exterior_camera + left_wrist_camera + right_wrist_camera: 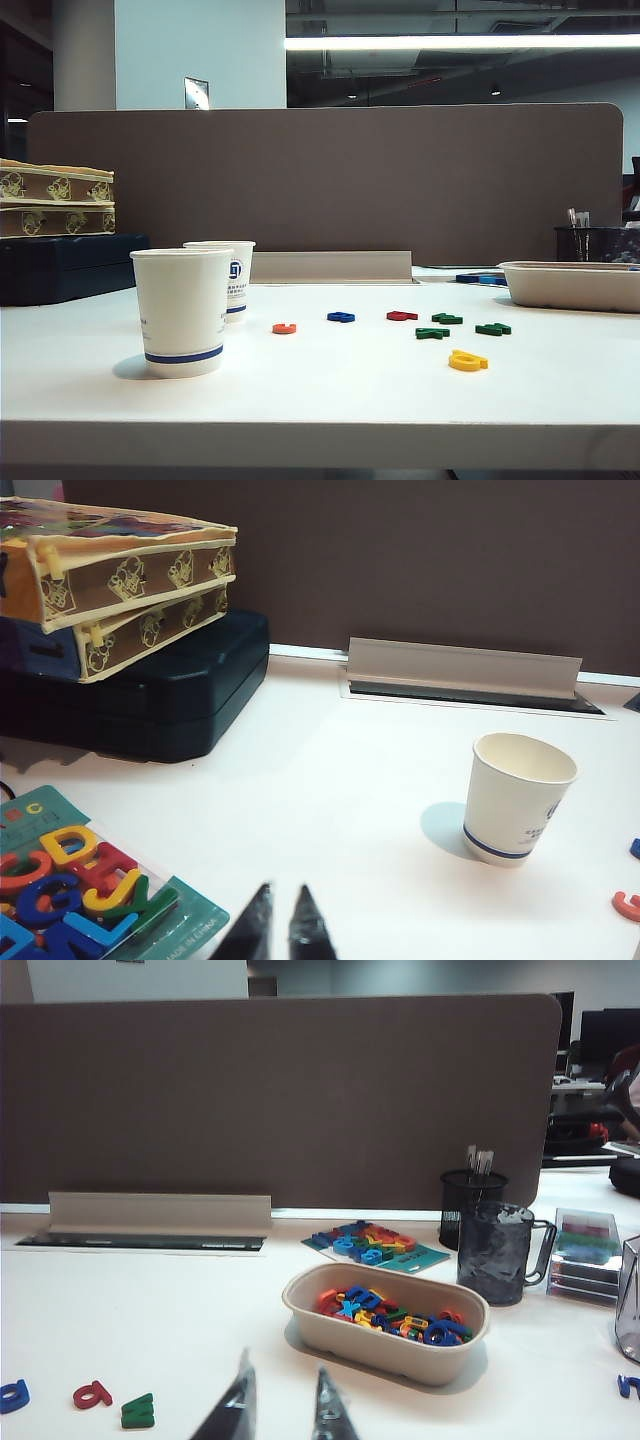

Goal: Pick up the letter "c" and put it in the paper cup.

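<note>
The letter "c" point(284, 328) is a small orange piece lying flat on the white table, just right of the two cups; it also shows at the edge of the left wrist view as the letter "c" point(627, 905). The paper cup point(182, 310), white with a dark blue band at its base, stands upright at the front left. Neither gripper appears in the exterior view. My left gripper point(283, 920) hovers over bare table, far from the letter, its tips almost together and empty. My right gripper point(283, 1385) is open with nothing between its fingers, near the tray.
A second white cup with a blue logo point(232, 275) stands behind the paper cup. Blue point(340, 317), dark red point(401, 316), green point(446, 319) and yellow point(467, 361) letters lie right of the "c". A beige tray point(385, 1350) holds several letters. Stacked boxes point(110, 580) and a letter pack point(70, 890) sit left.
</note>
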